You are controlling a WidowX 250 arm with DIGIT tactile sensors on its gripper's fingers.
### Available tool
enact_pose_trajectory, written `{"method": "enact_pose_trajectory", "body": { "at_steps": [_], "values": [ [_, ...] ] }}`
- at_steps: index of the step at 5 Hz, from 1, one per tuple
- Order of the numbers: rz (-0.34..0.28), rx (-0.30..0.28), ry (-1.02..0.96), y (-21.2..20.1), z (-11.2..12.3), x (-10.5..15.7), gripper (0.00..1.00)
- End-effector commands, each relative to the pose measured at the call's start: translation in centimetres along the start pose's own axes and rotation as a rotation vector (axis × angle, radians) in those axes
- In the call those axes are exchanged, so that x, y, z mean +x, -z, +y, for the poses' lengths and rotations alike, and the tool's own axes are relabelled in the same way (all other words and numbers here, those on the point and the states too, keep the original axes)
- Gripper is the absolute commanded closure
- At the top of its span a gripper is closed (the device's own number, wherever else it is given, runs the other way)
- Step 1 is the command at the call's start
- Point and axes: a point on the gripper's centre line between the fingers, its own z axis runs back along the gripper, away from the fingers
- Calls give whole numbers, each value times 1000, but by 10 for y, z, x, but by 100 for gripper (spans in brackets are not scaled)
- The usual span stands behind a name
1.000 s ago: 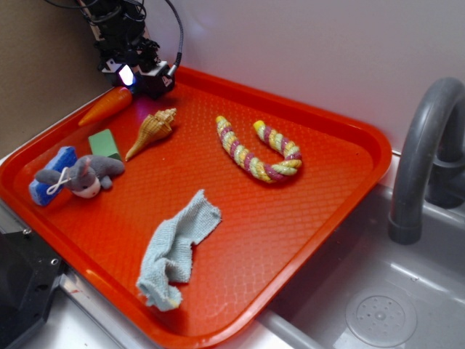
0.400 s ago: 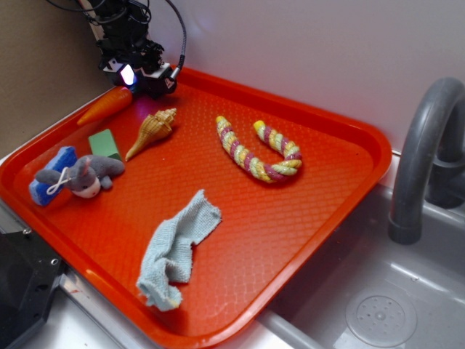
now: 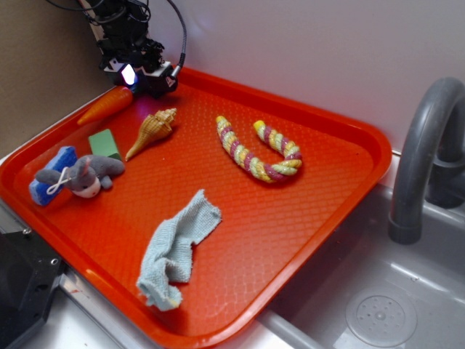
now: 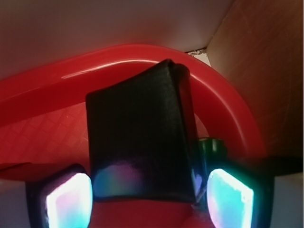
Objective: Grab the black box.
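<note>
The black box (image 3: 163, 80) sits in the far left corner of the red tray (image 3: 341, 218), close to the rim. My gripper (image 3: 145, 78) is low over it, one finger glowing. In the wrist view the black box (image 4: 140, 137) fills the middle, a matte black cuboid. The two lit fingertips (image 4: 66, 202) stand on either side of its near end. A small gap shows on each side, so my gripper (image 4: 148, 199) is open around the box. The tray rim curves just behind the box.
An orange carrot (image 3: 105, 106), a seashell (image 3: 152, 131), a green block (image 3: 105, 144), a grey plush (image 3: 81, 177) on a blue pad (image 3: 45, 182), a striped rope toy (image 3: 258, 151) and a light blue cloth (image 3: 178, 247) lie on the tray. A faucet (image 3: 421, 160) and sink (image 3: 378, 313) are at right.
My gripper has shifted slightly toward the back of the tray at the black box. Everything else on the tray is unmoved.
</note>
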Motion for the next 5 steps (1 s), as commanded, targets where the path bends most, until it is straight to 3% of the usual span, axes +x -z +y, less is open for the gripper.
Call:
{"method": "enact_pose_trajectory", "body": {
  "at_steps": [1, 2, 4, 5],
  "values": [
    [5, -7, 70, 3, -28, -1, 100],
    [0, -22, 118, -6, -39, -12, 100],
    [-1, -72, 274, -52, -95, -38, 100],
    [-10, -56, 338, -77, -121, -50, 100]
  ]
}}
